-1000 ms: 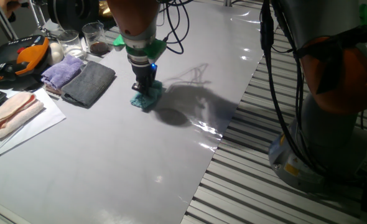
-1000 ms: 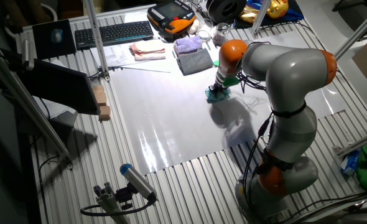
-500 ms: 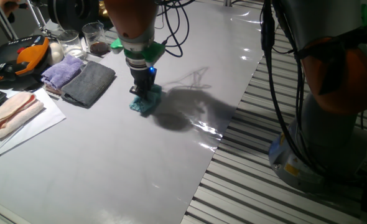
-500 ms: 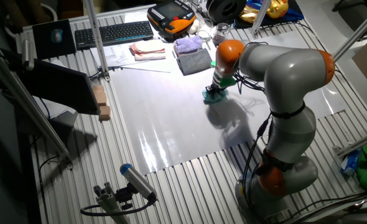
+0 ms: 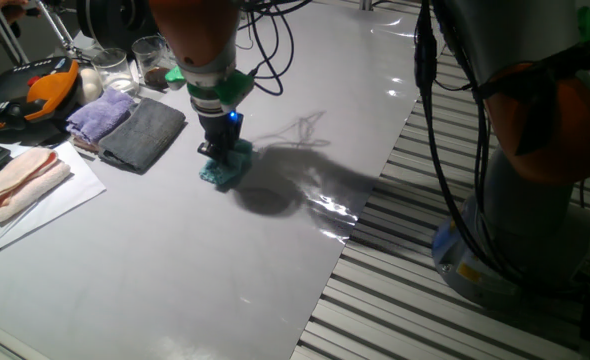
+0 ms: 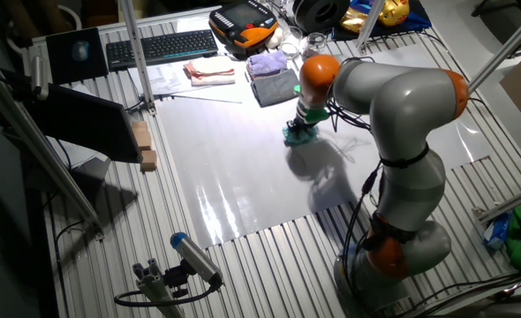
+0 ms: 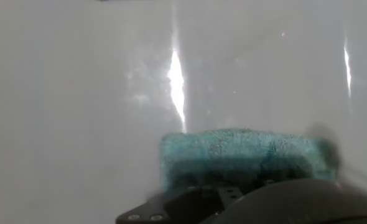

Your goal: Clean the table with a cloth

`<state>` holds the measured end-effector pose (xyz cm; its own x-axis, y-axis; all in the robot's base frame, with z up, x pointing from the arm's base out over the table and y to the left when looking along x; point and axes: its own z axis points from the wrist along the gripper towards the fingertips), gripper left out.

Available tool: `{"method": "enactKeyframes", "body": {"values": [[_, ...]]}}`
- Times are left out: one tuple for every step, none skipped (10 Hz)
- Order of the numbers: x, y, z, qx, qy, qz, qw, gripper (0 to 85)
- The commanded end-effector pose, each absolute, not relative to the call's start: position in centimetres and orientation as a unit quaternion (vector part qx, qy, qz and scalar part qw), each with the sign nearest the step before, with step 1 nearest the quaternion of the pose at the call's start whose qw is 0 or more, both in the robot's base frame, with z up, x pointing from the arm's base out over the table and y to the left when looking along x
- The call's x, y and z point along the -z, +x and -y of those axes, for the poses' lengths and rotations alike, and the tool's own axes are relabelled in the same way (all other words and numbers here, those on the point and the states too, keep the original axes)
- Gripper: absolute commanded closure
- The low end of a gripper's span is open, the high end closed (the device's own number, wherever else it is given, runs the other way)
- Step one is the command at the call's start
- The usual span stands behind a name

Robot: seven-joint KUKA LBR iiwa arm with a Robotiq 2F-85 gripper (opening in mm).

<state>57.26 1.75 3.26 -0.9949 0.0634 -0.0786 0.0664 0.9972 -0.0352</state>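
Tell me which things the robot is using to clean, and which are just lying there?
Using:
- teal cloth, pressed on the table under the gripper
- table, the shiny pale top being wiped

Just lying there:
- purple cloth
- dark grey cloth
- pink cloth
- glass jars
- keyboard

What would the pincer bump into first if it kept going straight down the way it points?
The pincer points down, so it would likely first meet the fluffy teal terry cloth beneath it, then the glossy pale grey table.
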Motion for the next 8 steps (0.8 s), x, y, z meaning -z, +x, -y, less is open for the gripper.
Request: {"method": "enactKeyframes", "body": {"values": [[-3.2, 57.7, -1.9, 0.018, 0.035, -0.998, 0.041, 85.0], [-3.5, 58.3, -1.9, 0.019, 0.036, -0.998, 0.041, 85.0], [-3.6, 58.7, -1.8, 0.020, 0.034, -0.998, 0.043, 85.0], [-3.6, 59.0, -1.6, 0.019, 0.032, -0.998, 0.048, 85.0], [-3.6, 59.3, -1.5, 0.018, 0.032, -0.998, 0.054, 85.0], [-3.4, 59.6, -1.4, 0.018, 0.032, -0.998, 0.059, 85.0], [-3.2, 59.9, -1.3, 0.017, 0.031, -0.997, 0.064, 85.0], [-3.0, 60.4, -1.1, 0.015, 0.029, -0.997, 0.066, 85.0]]}}
